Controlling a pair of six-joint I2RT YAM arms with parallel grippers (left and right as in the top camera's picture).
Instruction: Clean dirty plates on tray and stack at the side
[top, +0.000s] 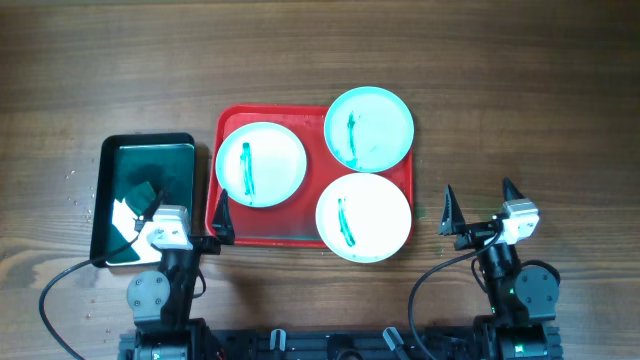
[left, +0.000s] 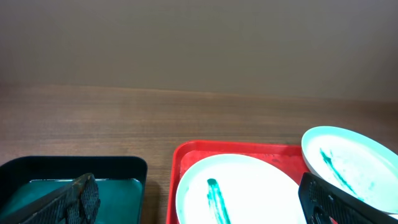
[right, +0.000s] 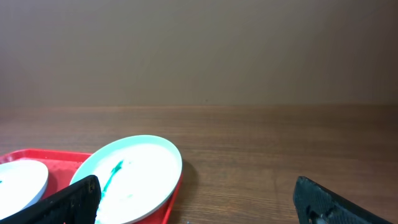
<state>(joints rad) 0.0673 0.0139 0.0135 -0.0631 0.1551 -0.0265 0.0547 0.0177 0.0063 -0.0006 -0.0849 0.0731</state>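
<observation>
3 plates (top: 260, 163) lie on the tray (top: 226, 120), each smeared teal; the 2 right ones overhang its rim. Left gripper (top: 185, 205) spread wide, straddling the tray's near-left corner and the black tub (top: 103, 190). Right gripper (top: 478, 195) spread too, just right of the near-right plate and not touching it.

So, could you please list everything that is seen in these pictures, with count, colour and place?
table: one, brown wood, under everything
tray: one, red, middle of the table
plates: three, pale turquoise to white, each with a green smear, on the tray; two overhang its rim
tub: one, black, holds a green sponge and a white cloth, left of the tray
left tool: one, black, open, between tub and tray
right tool: one, black, open, right of the tray
</observation>
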